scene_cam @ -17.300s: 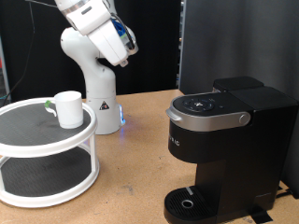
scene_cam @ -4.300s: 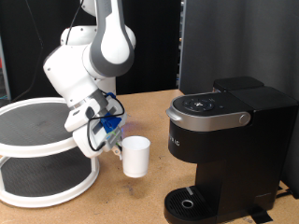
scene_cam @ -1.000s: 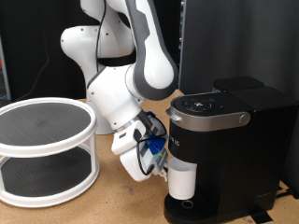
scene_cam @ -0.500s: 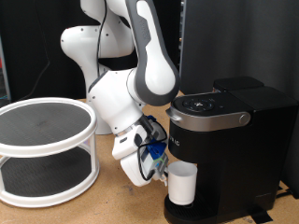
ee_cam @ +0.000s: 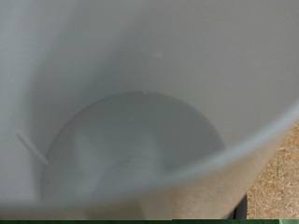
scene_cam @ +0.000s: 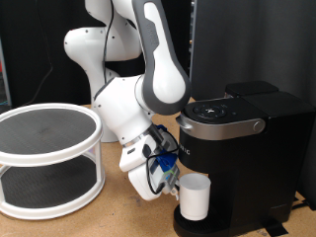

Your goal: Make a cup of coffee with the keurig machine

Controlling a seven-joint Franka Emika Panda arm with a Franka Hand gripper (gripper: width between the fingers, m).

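Note:
The white cup (scene_cam: 194,197) stands upright under the brew head of the black keurig machine (scene_cam: 242,138), on or just above its round drip tray (scene_cam: 182,223). My gripper (scene_cam: 170,181) is at the cup's side towards the exterior view's left and is shut on it, low by the table. The machine's lid is down. In the wrist view the cup's empty white inside (ee_cam: 140,140) fills nearly the whole picture, and my fingers do not show there.
A white two-tier round stand (scene_cam: 49,148) with dark mesh shelves sits at the exterior view's left, with nothing on its top shelf. The arm's white base (scene_cam: 99,69) stands behind on the wooden table (scene_cam: 118,212). Black panels stand at the back.
Over the last second the gripper has carried the cup a little down and towards the exterior view's right, further in under the brew head. The stand's top, which held the cup much earlier, is bare.

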